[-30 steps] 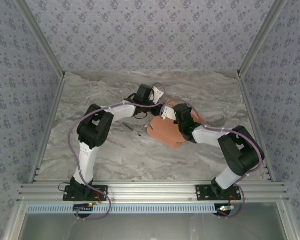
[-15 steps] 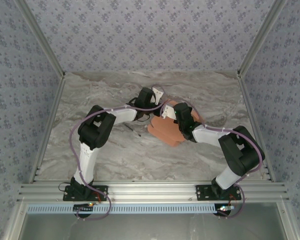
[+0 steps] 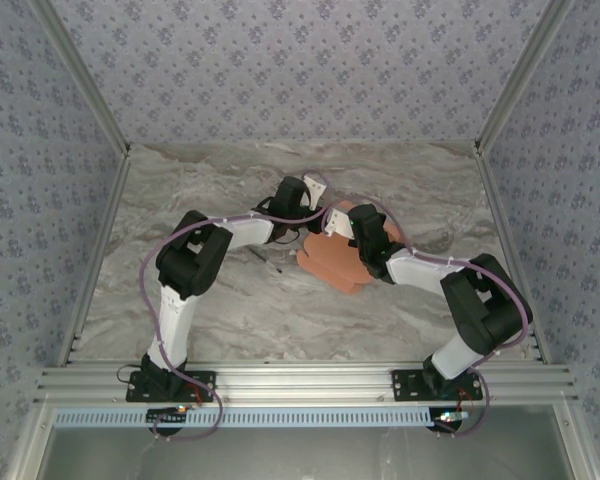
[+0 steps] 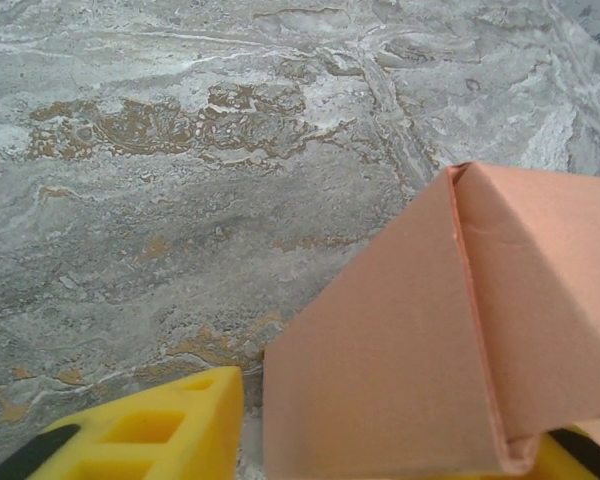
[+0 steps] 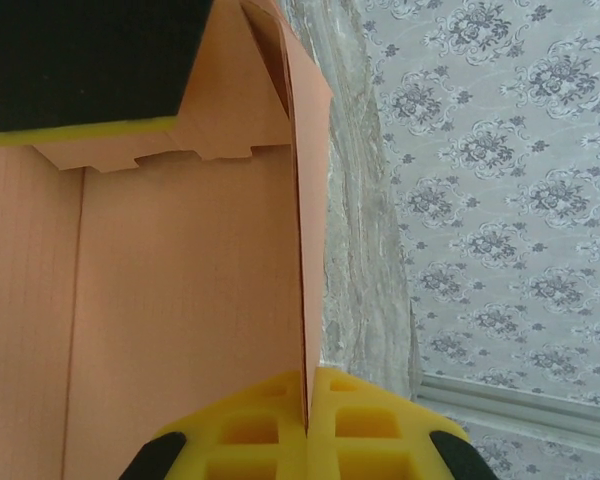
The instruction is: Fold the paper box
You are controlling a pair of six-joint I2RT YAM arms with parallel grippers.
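Right claw (image 5: 307,402), bottom centre, pinches the box (image 5: 180,290) wall; left claw (image 4: 380,448), spread, straddles a flap (image 4: 380,340). Mid-fold: next, press flap inward.

soft, even, bright light from above; the arms (image 3: 185,265) cast only faint, diffuse shadows on the marble table (image 3: 280,320). top view sharp; wrist views slightly soft at their near edges.
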